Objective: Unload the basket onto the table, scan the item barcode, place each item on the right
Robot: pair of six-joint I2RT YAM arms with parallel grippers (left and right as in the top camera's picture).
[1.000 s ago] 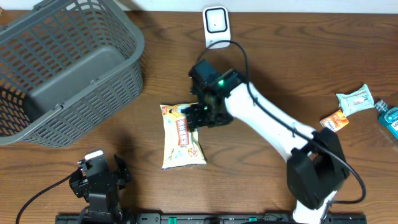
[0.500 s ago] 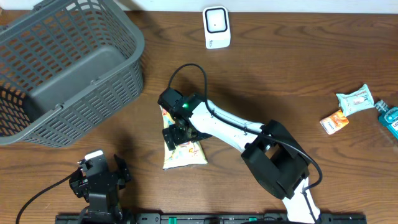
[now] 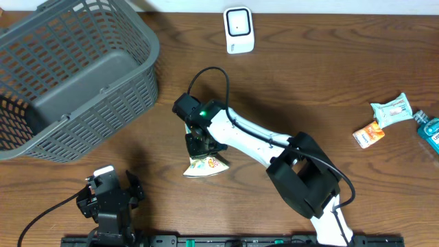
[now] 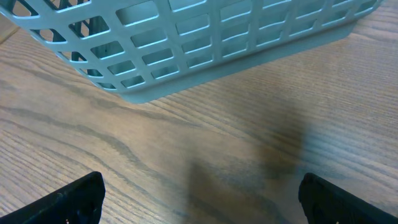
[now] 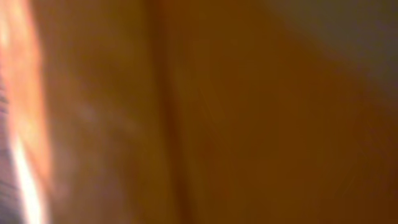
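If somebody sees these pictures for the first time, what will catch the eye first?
Most striking is the right gripper, at the end of its long white arm, shut on the snack packet in the middle of the table. Next comes the big grey basket in the far left corner, then the small white scanner at the far edge.

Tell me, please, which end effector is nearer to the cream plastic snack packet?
Right. The right end effector is shut on the cream plastic snack packet; the left end effector hangs open, well off to its left.
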